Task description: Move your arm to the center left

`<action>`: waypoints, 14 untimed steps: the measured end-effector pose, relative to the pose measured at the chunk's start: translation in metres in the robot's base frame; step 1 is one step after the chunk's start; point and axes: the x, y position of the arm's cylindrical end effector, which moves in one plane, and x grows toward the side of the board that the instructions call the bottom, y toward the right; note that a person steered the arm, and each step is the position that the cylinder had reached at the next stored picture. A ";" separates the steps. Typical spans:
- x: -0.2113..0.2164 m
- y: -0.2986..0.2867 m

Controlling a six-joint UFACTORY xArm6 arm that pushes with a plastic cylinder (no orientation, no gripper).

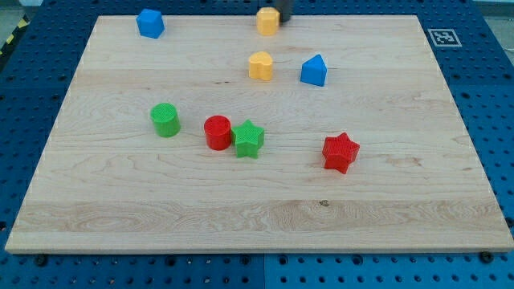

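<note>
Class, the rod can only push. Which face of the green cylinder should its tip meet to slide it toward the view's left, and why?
Meet the green cylinder on its right side wall, centred, since a round wall slips off-centre. That side is bare; the red cylinder stands apart. My tip is near the top yellow block.

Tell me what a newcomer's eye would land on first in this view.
First, the tight pair near the middle of the pale wooden board: a red cylinder block touching a green star block. A red star block sits alone toward the view's right. At the view's top edge, my tip stands right beside a yellow block, far from the center left.
</note>
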 end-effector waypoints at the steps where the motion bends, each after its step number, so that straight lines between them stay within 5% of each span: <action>1: 0.000 -0.023; 3: 0.001 0.074; 7: 0.017 0.083; 10: 0.141 0.172; 12: 0.226 0.067; 14: 0.220 -0.118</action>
